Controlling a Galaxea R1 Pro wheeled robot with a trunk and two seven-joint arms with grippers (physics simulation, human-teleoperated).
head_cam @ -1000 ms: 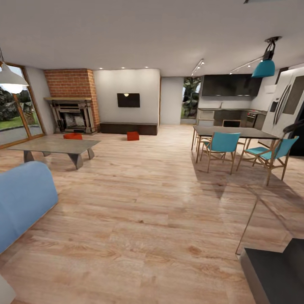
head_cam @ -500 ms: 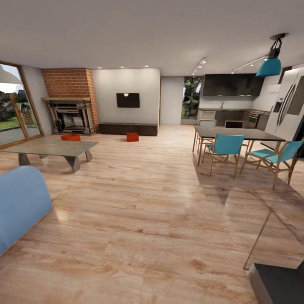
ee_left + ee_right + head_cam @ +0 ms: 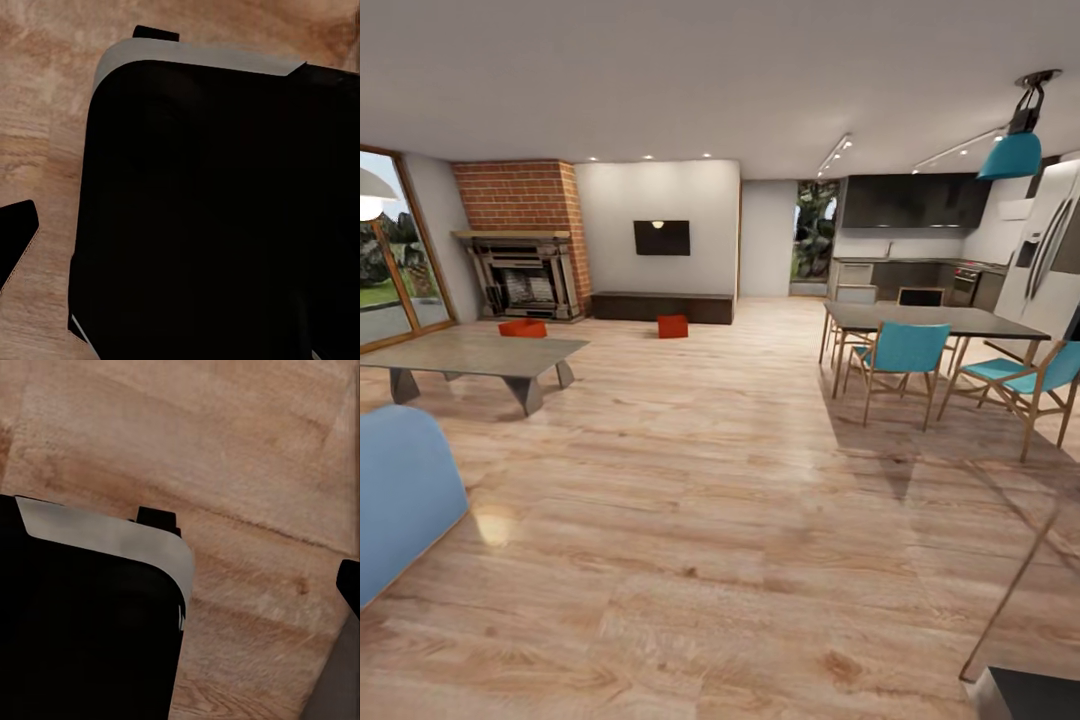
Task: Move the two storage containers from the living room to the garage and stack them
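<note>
Head view: living rm w/ light wood plank floor (image 3: 690, 480); two orange-red rectangular storage containers sit on it at the far end, one (image 3: 522, 328) behind the grey low coffee table (image 3: 470, 352) near the red brick fireplace column (image 3: 520, 200), the other (image 3: 673, 326) in front of the dark TV bench (image 3: 660, 305), well apart. Left wrist view: black rounded robot body part (image 3: 217, 217) over wood planks, gripper state can't tell. Right wrist view: same sort of black part (image 3: 82, 630) over planks, gripper state can't tell.
</note>
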